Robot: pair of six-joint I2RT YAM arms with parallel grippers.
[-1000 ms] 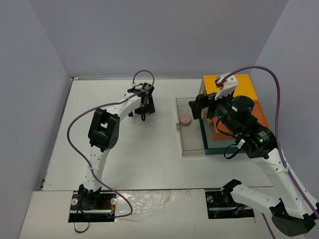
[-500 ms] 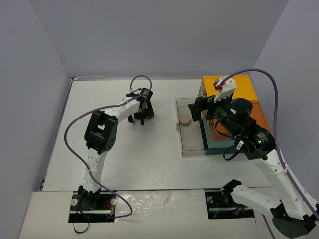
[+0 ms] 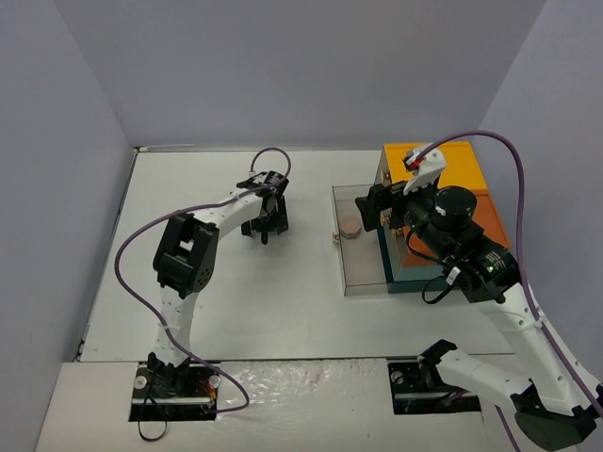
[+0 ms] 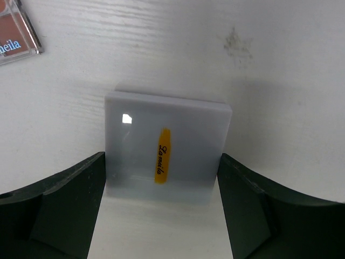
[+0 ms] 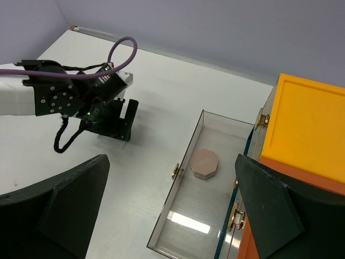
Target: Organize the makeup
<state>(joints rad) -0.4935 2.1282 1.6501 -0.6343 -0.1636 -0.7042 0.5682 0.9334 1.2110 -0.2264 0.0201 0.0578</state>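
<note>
Spreading from the near edge, the white table (image 3: 283,301) ends at pale grey walls (image 3: 283,66). Since a second ago the left gripper (image 4: 163,156) has slid down-frame and its jaws have narrowed. Its fingers (image 4: 64,205) now meet both side edges of the white square compact (image 4: 167,124) lying mid-table, with a palette (image 4: 16,32) corner at upper left. Farther right, the right gripper (image 5: 171,210) gapes wide, empty, above the clear tray (image 5: 221,140) holding a pink octagonal compact (image 5: 204,163).

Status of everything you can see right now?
left gripper: jaws flanking white compact, grip unclear.
white compact: flat on table.
right gripper: open, empty, above clear tray.
clear tray: open, holding pink compact only.
pink compact: closed, lying flat.
palette: flat on table, partly out of frame.
</note>
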